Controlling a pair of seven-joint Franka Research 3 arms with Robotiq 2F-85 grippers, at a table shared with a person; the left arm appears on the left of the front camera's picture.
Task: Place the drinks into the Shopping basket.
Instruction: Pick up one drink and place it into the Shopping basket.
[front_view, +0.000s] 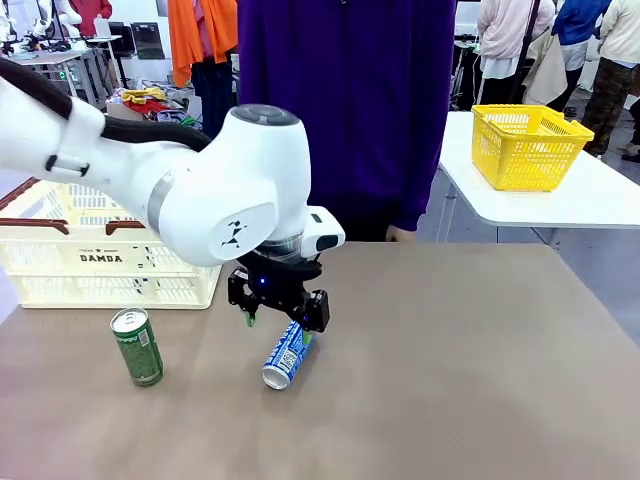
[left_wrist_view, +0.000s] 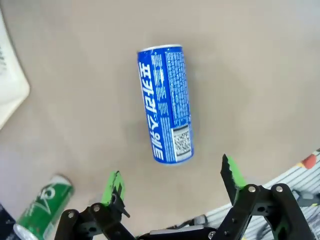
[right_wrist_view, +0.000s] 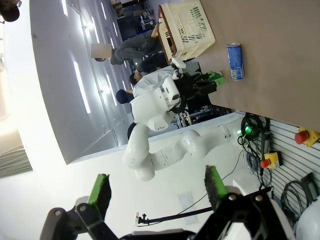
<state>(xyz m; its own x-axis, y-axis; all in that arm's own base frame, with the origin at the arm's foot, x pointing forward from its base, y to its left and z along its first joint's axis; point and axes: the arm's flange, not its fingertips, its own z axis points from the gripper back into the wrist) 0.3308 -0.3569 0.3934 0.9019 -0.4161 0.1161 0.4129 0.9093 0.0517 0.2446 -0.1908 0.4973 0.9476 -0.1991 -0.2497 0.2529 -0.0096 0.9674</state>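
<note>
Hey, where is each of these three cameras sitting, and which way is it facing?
Front view: fixed on the robot's side, facing the person across the table; left arm, open left pincer over the lying blue can.
Left wrist view: on that arm, looking down at the can; its own fingers show.
Right wrist view: raised and rolled, looking toward the left arm; open right pincer below.
Shared: all three show the blue can.
</note>
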